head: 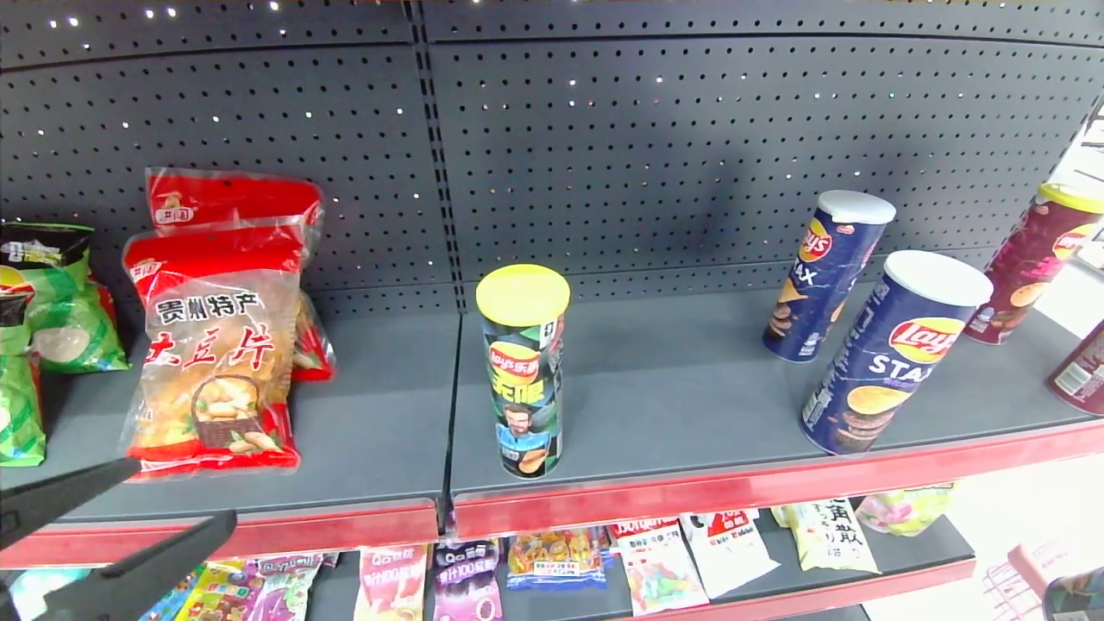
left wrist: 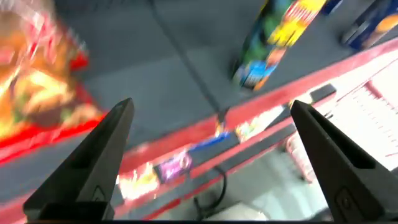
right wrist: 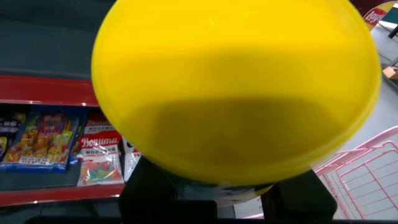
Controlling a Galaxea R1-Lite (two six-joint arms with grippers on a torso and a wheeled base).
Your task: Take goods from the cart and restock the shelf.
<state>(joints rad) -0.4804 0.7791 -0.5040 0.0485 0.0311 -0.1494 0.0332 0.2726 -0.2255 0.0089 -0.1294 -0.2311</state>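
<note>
A dark grey perforated back panel (head: 690,155) rises behind the shelf (head: 673,388), a grey metal board in two sections with a seam near the middle and a red lip (head: 690,500) along its front edge. Under it runs a lower shelf (head: 914,552) with a row of small snack packets (head: 552,561) along its front. Off the shelf's right end lie pale floor and the pink wire of the cart (head: 1009,578).

On the left section, two red-and-clear bags (head: 216,362) stand one behind the other, the rear one leaning on the back panel. Green bags (head: 52,319) sit at the left end.

On the right section, two blue cans with white lids stand towards the right end, the front blue can (head: 897,354) near the lip and the rear blue can (head: 828,276) closer to the panel. Two maroon cans (head: 1031,267) stand at the right end itself. A green can (head: 522,371) with a yellow lid stands upright just right of the seam, near the front edge and well apart from the others.

The left gripper (head: 181,492) hangs before the lip near the shelf's left end, below the red bags, its black fingers (left wrist: 93,168) spread wide with nothing between them.

The right gripper (right wrist: 227,190) clasps the held can (right wrist: 236,93), a yellow-lidded can whose lid faces the wrist camera, a dark finger on each side. Behind it show the red lip, the packets and the cart's wire.
</note>
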